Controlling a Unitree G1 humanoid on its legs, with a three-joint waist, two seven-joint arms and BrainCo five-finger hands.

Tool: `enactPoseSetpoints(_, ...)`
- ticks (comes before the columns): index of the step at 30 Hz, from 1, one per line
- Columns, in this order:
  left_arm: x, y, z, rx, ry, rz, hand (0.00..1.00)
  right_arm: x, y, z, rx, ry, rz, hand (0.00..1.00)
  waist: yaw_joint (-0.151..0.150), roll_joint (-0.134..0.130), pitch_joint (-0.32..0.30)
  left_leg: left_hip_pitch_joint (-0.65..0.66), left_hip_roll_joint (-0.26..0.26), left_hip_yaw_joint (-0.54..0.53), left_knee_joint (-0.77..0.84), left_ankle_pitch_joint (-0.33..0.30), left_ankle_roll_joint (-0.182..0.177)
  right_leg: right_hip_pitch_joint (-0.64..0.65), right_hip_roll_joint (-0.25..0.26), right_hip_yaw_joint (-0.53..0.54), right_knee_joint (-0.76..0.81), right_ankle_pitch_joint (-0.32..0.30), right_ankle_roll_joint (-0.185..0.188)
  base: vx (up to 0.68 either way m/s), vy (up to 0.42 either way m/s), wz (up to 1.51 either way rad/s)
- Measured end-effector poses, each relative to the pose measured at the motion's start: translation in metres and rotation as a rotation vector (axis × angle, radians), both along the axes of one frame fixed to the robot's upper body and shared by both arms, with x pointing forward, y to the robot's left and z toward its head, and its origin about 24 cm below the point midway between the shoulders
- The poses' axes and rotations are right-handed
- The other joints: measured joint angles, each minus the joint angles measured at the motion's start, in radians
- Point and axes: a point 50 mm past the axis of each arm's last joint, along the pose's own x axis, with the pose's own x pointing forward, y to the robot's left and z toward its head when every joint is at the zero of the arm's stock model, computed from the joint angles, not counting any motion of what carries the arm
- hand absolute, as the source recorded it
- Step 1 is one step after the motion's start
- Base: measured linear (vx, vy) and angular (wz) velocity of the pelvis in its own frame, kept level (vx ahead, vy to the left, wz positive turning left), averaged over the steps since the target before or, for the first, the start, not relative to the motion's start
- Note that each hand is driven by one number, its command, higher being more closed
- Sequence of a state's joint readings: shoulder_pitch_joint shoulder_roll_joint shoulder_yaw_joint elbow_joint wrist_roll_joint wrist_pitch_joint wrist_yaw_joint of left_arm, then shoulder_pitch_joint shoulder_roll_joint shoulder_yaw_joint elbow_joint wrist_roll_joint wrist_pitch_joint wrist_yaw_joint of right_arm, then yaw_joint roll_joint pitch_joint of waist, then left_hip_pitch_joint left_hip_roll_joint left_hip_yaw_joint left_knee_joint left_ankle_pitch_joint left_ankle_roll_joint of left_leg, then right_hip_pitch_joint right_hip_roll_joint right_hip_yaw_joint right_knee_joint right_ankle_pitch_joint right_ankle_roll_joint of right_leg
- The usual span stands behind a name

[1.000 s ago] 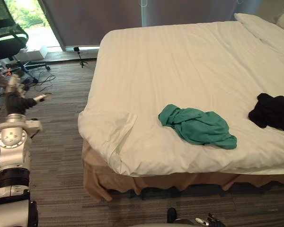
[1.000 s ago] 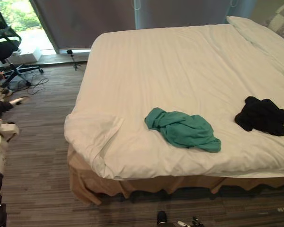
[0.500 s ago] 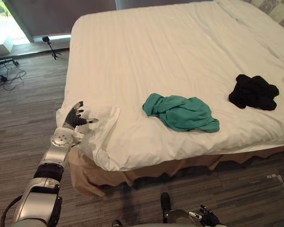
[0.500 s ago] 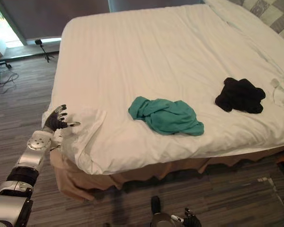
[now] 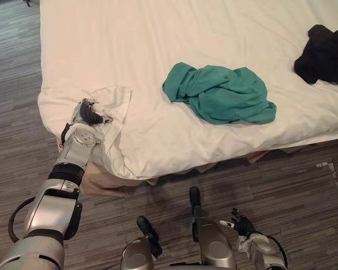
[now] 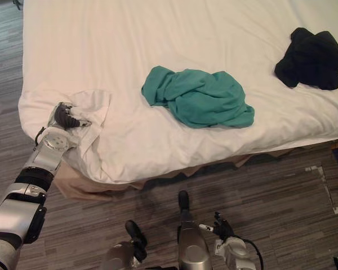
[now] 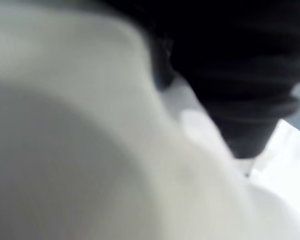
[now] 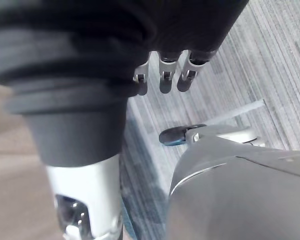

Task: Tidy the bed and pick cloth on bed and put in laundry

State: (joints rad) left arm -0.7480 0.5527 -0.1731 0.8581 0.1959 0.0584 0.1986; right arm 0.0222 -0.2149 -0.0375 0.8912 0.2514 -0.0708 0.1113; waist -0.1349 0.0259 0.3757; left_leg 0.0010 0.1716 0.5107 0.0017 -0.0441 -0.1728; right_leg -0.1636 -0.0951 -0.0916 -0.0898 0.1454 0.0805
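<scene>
Left hand point(image 5: 89, 116) now atop folded sheet corner point(image 5: 118, 99) (green cloth point(image 5: 219, 93) apart)

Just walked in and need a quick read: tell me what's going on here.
The robot's left hand is on the folded-over corner of the white bedsheet, at the near left corner of the bed. Its right hand hangs low over the floor, open and holding nothing. The teal cloth and the black cloth lie on the bed, untouched.
</scene>
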Motion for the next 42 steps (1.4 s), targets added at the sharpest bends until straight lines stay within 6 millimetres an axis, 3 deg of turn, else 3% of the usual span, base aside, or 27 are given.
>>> enactPoseSetpoints(3,-0.008,0.001,-0.016,-0.081,-0.014,0.005,1.00,-0.009,-0.003,-0.004,-0.004,0.025,-0.009,0.00,0.000,0.008,-0.005,0.017,-0.003,-0.018,-0.001,0.000,0.000,0.030,-0.002,-0.023,0.000,-0.007,0.004,0.06,0.002,0.23)
enactPoseSetpoints(7,-0.045,0.006,-0.069,-0.269,0.028,0.056,1.00,-0.036,-0.014,-0.012,-0.004,0.081,-0.098,0.00,0.016,0.029,-0.053,0.053,-0.008,-0.063,-0.003,0.000,0.000,0.100,-0.014,-0.094,0.000,-0.037,0.009,0.06,-0.001,0.37)
enactPoseSetpoints(8,-0.060,0.012,-0.087,-0.315,0.061,0.101,0.00,-0.043,-0.015,-0.015,-0.002,0.100,-0.116,0.00,0.028,0.034,-0.078,0.055,-0.008,-0.076,-0.004,0.000,0.000,0.113,-0.015,-0.109,0.000,-0.043,0.009,0.10,-0.017,0.48)
enactPoseSetpoints(10,-0.088,0.023,-0.113,-0.373,0.115,0.182,0.00,-0.051,-0.015,-0.018,-0.009,0.127,-0.117,0.00,0.040,0.037,-0.111,0.072,-0.009,-0.104,-0.007,0.000,0.000,0.145,-0.015,-0.138,0.000,-0.059,0.008,0.07,-0.022,0.43)
enactPoseSetpoints(13,-0.134,0.040,-0.147,-0.421,0.176,0.320,0.00,-0.057,-0.015,-0.020,-0.010,0.148,-0.112,0.00,0.089,0.029,-0.178,0.089,-0.008,-0.128,-0.022,-0.001,0.000,0.176,-0.015,-0.173,0.000,-0.074,0.009,0.04,-0.007,0.29)
enactPoseSetpoints(15,-0.144,0.042,-0.151,-0.470,0.145,0.363,0.00,-0.054,-0.015,-0.019,-0.007,0.141,-0.110,0.00,0.106,0.017,-0.200,0.107,-0.008,-0.149,-0.022,-0.007,0.008,0.209,-0.016,-0.199,-0.001,-0.083,0.009,0.00,0.003,0.27)
enactPoseSetpoints(18,-0.162,0.049,-0.166,-0.575,0.143,0.502,0.00,-0.049,-0.017,-0.018,0.004,0.131,-0.124,0.00,0.108,0.012,-0.213,0.134,-0.012,-0.158,-0.031,-0.011,0.012,0.235,-0.019,-0.212,-0.001,-0.091,0.009,-0.03,0.002,0.03)
enactPoseSetpoints(20,-0.196,0.061,-0.189,-0.659,0.190,0.679,0.00,-0.051,-0.018,-0.019,0.018,0.144,-0.146,0.00,0.108,0.014,-0.214,0.137,-0.011,-0.164,-0.037,-0.011,0.012,0.235,-0.017,-0.217,-0.001,-0.094,0.010,0.00,-0.006,0.06)
enactPoseSetpoints(21,-0.233,0.067,-0.208,-0.709,0.258,0.836,0.00,-0.057,-0.019,-0.022,0.032,0.178,-0.172,0.00,0.115,0.015,-0.219,0.137,-0.008,-0.167,-0.037,-0.011,0.012,0.236,-0.014,-0.227,-0.001,-0.096,0.009,0.02,-0.013,0.16)
enactPoseSetpoints(22,-0.250,0.067,-0.216,-0.731,0.291,0.902,0.00,-0.060,-0.020,-0.023,0.038,0.194,-0.187,0.00,0.121,0.014,-0.221,0.137,-0.007,-0.167,-0.038,-0.011,0.012,0.236,-0.013,-0.230,-0.001,-0.097,0.009,0.02,-0.013,0.19)
enactPoseSetpoints(24,-0.306,0.061,-0.238,-0.779,0.395,1.088,0.00,-0.077,-0.023,-0.028,0.062,0.259,-0.256,0.00,0.139,0.013,-0.242,0.139,-0.006,-0.169,-0.042,-0.011,0.012,0.242,-0.013,-0.236,-0.001,-0.101,0.013,0.02,-0.002,0.17)
enactPoseSetpoints(26,-0.342,0.051,-0.248,-0.776,0.475,1.144,0.00,-0.086,-0.024,-0.031,0.080,0.304,-0.298,0.00,0.146,0.013,-0.253,0.148,-0.011,-0.185,-0.050,-0.010,0.012,0.263,-0.017,-0.255,-0.001,-0.105,0.018,-0.01,0.017,0.35)
enactPoseSetpoints(27,-0.351,0.042,-0.253,-0.767,0.518,1.130,0.00,-0.087,-0.024,-0.032,0.088,0.309,-0.323,0.00,0.146,0.013,-0.254,0.152,-0.014,-0.193,-0.053,-0.010,0.012,0.266,-0.021,-0.259,-0.002,-0.106,0.018,-0.05,0.029,0.28)
enactPoseSetpoints(28,-0.352,0.036,-0.255,-0.741,0.554,1.094,0.00,-0.087,-0.024,-0.032,0.089,0.308,-0.340,0.00,0.147,0.013,-0.255,0.154,-0.016,-0.192,-0.053,-0.010,0.012,0.268,-0.024,-0.258,-0.004,-0.106,0.019,-0.10,0.040,0.05)
enactPoseSetpoints(29,-0.346,0.018,-0.261,-0.693,0.629,0.973,0.00,-0.087,-0.024,-0.032,0.101,0.295,-0.394,1.00,0.146,0.012,-0.256,0.156,-0.020,-0.185,-0.053,-0.011,0.012,0.265,-0.027,-0.246,-0.008,-0.104,0.017,-0.09,0.031,-0.15)
enactPoseSetpoints(31,-0.328,-0.008,-0.267,-0.641,0.699,0.765,0.00,-0.091,-0.027,-0.032,0.128,0.289,-0.541,1.00,0.141,0.004,-0.274,0.156,-0.018,-0.143,-0.055,-0.012,0.014,0.242,-0.023,-0.207,-0.008,-0.096,0.015,-0.08,0.019,-0.48)
enactPoseSetpoints(35,-0.289,-0.031,-0.266,-0.589,0.688,0.539,0.00,-0.101,-0.041,-0.030,0.144,0.284,-0.774,1.00,0.124,-0.016,-0.297,0.160,0.001,-0.049,-0.055,-0.025,0.000,0.193,0.001,-0.123,-0.005,-0.076,0.001,-0.03,-0.023,-0.84)
enactPoseSetpoints(36,-0.272,-0.032,-0.261,-0.571,0.652,0.484,0.00,-0.106,-0.055,-0.026,0.129,0.269,-0.885,1.00,0.118,-0.025,-0.302,0.172,0.007,-0.016,-0.052,-0.025,-0.003,0.180,0.012,-0.086,-0.001,-0.067,-0.007,0.01,-0.036,-0.72)
enactPoseSetpoints(39,-0.257,-0.029,-0.256,-0.547,0.620,0.440,0.00,-0.109,-0.094,-0.009,0.041,0.216,-1.012,1.00,0.090,-0.029,-0.305,0.203,0.012,0.031,-0.053,-0.034,-0.015,0.181,0.028,-0.040,-0.001,-0.065,-0.009,0.01,-0.020,-0.64)
enactPoseSetpoints(40,-0.249,-0.025,-0.251,-0.525,0.597,0.420,0.00,-0.113,-0.136,0.015,-0.069,0.138,-1.123,1.00,0.072,-0.028,-0.305,0.215,0.015,0.054,-0.053,-0.039,-0.021,0.179,0.036,-0.017,-0.001,-0.065,-0.009,0.01,-0.015,-0.42)
enactPoseSetpoints(42,-0.248,-0.018,-0.249,-0.507,0.601,0.425,0.00,-0.110,-0.167,0.039,-0.160,0.048,-1.183,1.00,0.063,-0.030,-0.307,0.216,0.015,0.063,-0.052,-0.044,-0.022,0.172,0.045,-0.004,0.000,-0.064,-0.009,0.00,-0.032,-0.30)
